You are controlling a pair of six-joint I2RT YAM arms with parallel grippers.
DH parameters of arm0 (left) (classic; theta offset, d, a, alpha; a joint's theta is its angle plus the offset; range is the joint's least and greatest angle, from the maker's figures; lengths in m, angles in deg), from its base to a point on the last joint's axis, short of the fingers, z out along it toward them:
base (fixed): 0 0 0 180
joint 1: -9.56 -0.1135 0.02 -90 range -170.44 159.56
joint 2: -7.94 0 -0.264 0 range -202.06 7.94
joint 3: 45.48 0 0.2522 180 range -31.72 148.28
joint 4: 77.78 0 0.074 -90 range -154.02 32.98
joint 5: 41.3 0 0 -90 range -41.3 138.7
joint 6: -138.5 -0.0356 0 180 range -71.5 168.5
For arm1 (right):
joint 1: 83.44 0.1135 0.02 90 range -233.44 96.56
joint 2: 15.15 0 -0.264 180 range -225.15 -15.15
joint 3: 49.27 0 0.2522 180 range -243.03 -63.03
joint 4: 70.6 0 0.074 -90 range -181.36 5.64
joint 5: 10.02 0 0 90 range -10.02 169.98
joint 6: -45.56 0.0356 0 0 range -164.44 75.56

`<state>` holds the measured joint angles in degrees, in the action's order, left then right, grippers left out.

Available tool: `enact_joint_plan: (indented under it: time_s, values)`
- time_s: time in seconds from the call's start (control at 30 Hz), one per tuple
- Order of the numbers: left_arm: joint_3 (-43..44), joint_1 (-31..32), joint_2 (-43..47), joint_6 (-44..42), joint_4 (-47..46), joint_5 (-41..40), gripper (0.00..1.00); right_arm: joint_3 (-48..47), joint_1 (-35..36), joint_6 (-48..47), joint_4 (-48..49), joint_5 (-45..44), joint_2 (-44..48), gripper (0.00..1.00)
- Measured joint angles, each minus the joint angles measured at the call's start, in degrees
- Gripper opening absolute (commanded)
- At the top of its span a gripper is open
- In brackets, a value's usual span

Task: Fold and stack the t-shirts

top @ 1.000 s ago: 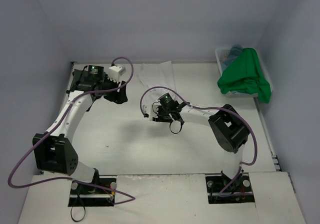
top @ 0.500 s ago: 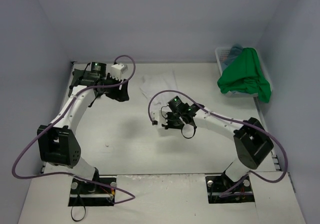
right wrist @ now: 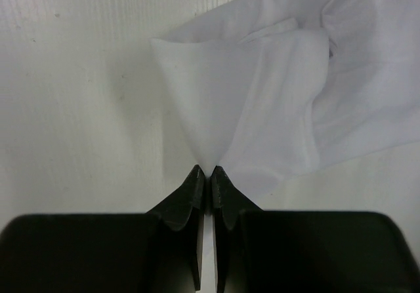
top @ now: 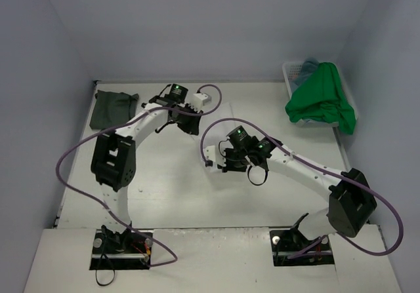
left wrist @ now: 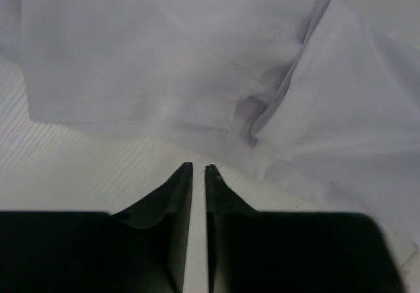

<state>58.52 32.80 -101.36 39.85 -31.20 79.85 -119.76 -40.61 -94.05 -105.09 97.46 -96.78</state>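
The white t-shirt (left wrist: 197,57) lies crumpled on the table, hard to pick out in the top view. My left gripper (left wrist: 198,168) is shut to a thin slit at its near edge, with no cloth seen between the tips; from above it (top: 190,126) sits at mid-back. My right gripper (right wrist: 205,170) is shut on a corner of the white t-shirt (right wrist: 262,109), pulling it into a peak; in the top view it (top: 222,163) is near the table's middle. A dark grey-green t-shirt (top: 113,108) lies folded at back left. A bright green t-shirt (top: 321,99) hangs over the basket.
The white lattice basket (top: 292,77) stands at the back right against the wall, with a teal-blue cloth (top: 308,65) inside. Purple cables loop over both arms. The walls close in on the left, back and right.
My left arm swung right from the dark shirt at back left to the white shirt, and its jaws closed. My right gripper shut on the white shirt and drew it nearer.
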Motion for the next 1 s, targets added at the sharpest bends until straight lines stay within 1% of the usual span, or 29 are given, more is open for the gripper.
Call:
enact_joint_plan:
  time_s: [0.17, 0.47, 0.63, 0.87, 1.0]
  values:
    - [7.34, 1.03, -10.45, 1.53, -3.30, 1.01, 0.00, 0.09, -0.04, 0.02, -0.57, 0.22, -0.02, 0.00]
    - [10.67, 0.90, -17.35, 4.46, -8.39, 1.03, 0.00, 0.09, -0.74, 0.07, -0.68, 0.96, -0.02, 0.00]
    - [11.15, 1.20, -20.31, 4.92, -9.38, 1.60, 0.00, 0.07, -1.03, 0.07, -1.07, 1.07, -0.02, 0.00]
    - [11.19, 3.06, -20.35, 4.85, -9.27, 3.21, 0.00, -1.22, -1.79, 0.04, -2.10, 1.07, -0.02, 0.00]
    - [9.77, 4.55, -19.89, 4.55, -9.62, 4.50, 0.00, -3.02, -2.27, 0.00, -2.36, 1.11, -0.02, 0.00]
